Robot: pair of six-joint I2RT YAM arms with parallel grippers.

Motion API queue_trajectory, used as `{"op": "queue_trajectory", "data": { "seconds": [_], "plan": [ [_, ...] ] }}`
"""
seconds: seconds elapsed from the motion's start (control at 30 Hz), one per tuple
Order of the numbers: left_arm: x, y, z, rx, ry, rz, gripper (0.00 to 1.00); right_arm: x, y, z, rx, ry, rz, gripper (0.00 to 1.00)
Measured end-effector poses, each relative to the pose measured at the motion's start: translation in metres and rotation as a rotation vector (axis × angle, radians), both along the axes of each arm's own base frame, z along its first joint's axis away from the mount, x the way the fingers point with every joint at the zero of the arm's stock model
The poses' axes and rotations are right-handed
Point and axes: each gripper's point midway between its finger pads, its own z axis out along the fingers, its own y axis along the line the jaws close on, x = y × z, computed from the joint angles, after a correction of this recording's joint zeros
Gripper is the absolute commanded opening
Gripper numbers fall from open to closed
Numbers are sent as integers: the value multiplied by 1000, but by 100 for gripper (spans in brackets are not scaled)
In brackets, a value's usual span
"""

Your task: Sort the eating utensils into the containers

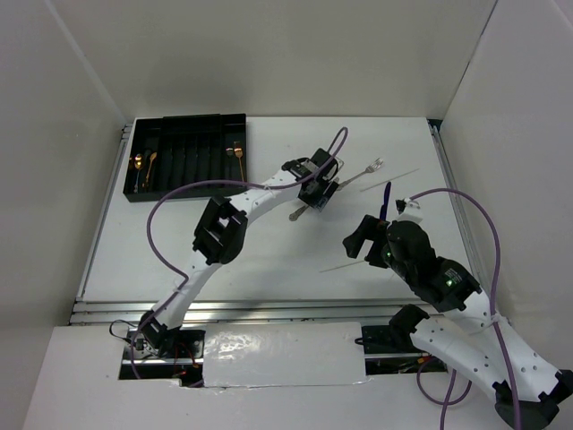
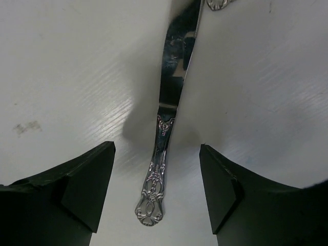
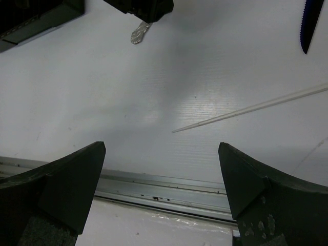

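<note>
Seen from above, the left tool point(image 1: 318, 191) hangs mid-bench over a silver knife point(image 1: 297, 213), and only the handle end pokes out on the near side. The left wrist camera shows what the arm hides. The knife point(image 2: 163, 154) lies flat on the bench point(image 2: 61, 77) between the spread fingers point(image 2: 87, 189), with a clear gap on each side. Its ornate handle is nearest the lens and the blade runs away from it. Nothing is pinched.

A silver fork point(image 1: 369, 168) lies just beyond the tool with a pale stick point(image 1: 391, 177) beside it. Only the overhead camera shows them whole.

That camera alone also takes in the whole black tray point(image 1: 188, 125) at the far left corner. Two gold-coloured pieces point(image 1: 140, 166) lie in its left slots and two more lie near its right side.

The right tool point(image 1: 358, 240) is nearer the front, with its fingers point(image 3: 77, 179) wide apart over bare bench and holding nothing. Its own camera picks out a second stick point(image 3: 251, 106) lying ahead and the serrated tip of a dark knife point(image 3: 309, 25) at the upper right. It also shows the metal rail point(image 3: 164, 187) along the near edge of the bench. From overhead, that dark knife point(image 1: 387, 197) lies between the fork and the right tool.
</note>
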Motion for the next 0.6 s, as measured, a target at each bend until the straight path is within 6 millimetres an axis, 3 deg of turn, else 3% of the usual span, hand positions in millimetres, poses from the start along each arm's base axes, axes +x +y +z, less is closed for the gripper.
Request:
{"op": "queue_trajectory", "data": {
  "seconds": [0.1,0.2,0.47,0.57,0.6],
  "plan": [
    [-4,-1,-18,8,35,-13,72,0,0,0,-1,1,0,100],
    [-3,-3,-18,-1,34,-17,59,0,0,-1,-3,5,0,100],
    [-3,-4,-20,-2,37,-23,38,1,1,-2,-6,8,0,100],
    [-3,-3,-21,-1,39,-22,21,1,1,-2,-6,8,0,100],
    [-4,-3,-22,-2,44,-23,11,1,1,-2,-6,8,0,100]
  ]
}}
